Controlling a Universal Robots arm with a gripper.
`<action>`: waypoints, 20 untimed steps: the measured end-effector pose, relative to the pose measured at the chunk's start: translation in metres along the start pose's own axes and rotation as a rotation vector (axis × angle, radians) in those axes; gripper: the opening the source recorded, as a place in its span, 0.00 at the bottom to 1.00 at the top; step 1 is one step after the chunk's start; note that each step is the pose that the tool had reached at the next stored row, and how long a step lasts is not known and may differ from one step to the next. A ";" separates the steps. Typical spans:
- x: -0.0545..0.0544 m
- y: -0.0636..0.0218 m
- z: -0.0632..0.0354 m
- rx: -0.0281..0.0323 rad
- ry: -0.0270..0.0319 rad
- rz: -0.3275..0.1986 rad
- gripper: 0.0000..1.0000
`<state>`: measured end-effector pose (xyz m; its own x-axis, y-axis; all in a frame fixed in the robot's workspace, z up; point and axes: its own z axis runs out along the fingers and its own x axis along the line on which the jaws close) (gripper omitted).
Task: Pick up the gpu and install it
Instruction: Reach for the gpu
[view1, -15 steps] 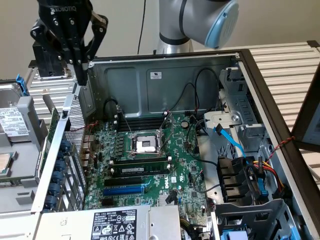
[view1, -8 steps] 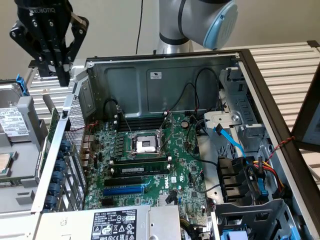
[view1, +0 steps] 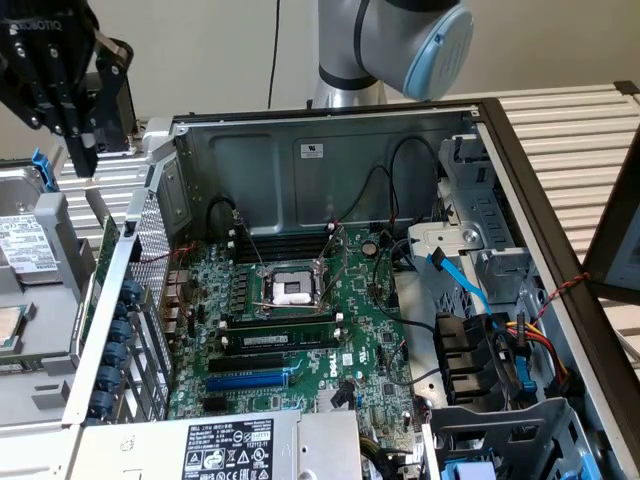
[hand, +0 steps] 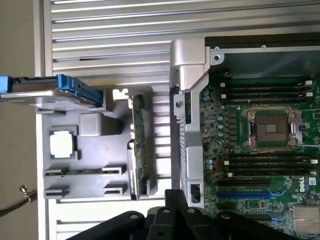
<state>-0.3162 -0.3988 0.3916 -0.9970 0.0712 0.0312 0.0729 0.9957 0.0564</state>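
arm (view1: 400, 40): blue-capped joint behind computer case (view1: 260, 170) rear wall | gripper (view1: 80, 150): raised outside the case's perforated side, pointing down | jaws: closed together

Robotics lab, bench set up for computer assembly. Open desktop computer case (view1: 260, 170) lies on a slatted metal table (view1: 570, 130), motherboard (view1: 300, 340) exposed. Grey industrial robot arm (view1: 400, 40) rises behind it. Beside the case, a grey parts tray (hand: 90, 155) holds a loose processor chip (hand: 62, 144).
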 end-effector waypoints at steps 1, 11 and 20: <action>0.005 -0.0003 0.0007 0.0000 0.0005 0.000 0.11; 0.043 -0.0035 0.0098 -0.0036 -0.0049 0.000 0.11; 0.048 -0.0039 0.0111 -0.0064 -0.0403 -0.002 0.11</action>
<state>-0.3645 -0.3986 0.3818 -0.9974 0.0712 -0.0092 0.0705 0.9955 0.0629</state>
